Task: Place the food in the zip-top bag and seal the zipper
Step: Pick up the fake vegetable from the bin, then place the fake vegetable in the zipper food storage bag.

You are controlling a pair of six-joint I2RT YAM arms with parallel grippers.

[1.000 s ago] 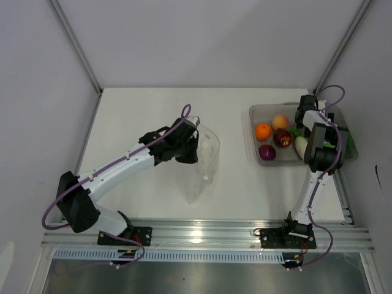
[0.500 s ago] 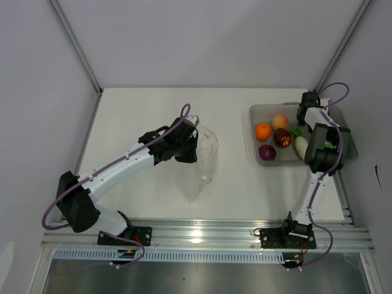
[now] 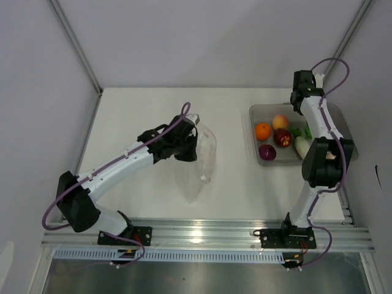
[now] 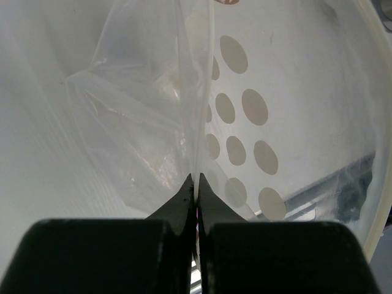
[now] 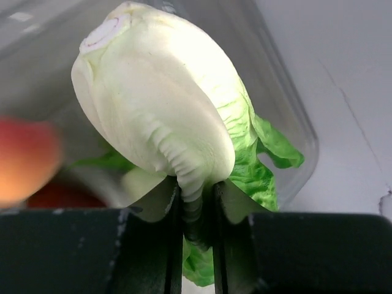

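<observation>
Where the right tool [image 5: 196, 191] closes, its two dark fingers are clamped on the wrinkled leaves of a pale green leafy toy cabbage [image 5: 162, 104]. The cabbage's rounded whitish body points away from the wrist camera and its frilly green leaves hang to the right. Behind the cabbage lies a rigid clear rectangular plastic tray [image 5: 293, 131], and a blurred orange-red fruit [image 5: 24, 159] shows at the left edge of that view. Seen from above, this tool stands over the far end of the tray, which sits on the right side of the white counter [image 3: 135, 110]; the cabbage is hidden under the arm there. Inside the tray lie a round orange [image 3: 263, 131], a peach-coloured fruit [image 3: 280, 121], a dark red fruit [image 3: 283, 138], a purple fruit [image 3: 267, 152] and a white radish [image 3: 301, 146]. Well apart, near the counter's middle, the left tool [image 4: 196, 182] is pinched together on a thin edge of a clear crinkly plastic zip-top bag [image 4: 131, 116]. The rest of the bag trails from the tool toward the counter's near edge.
</observation>
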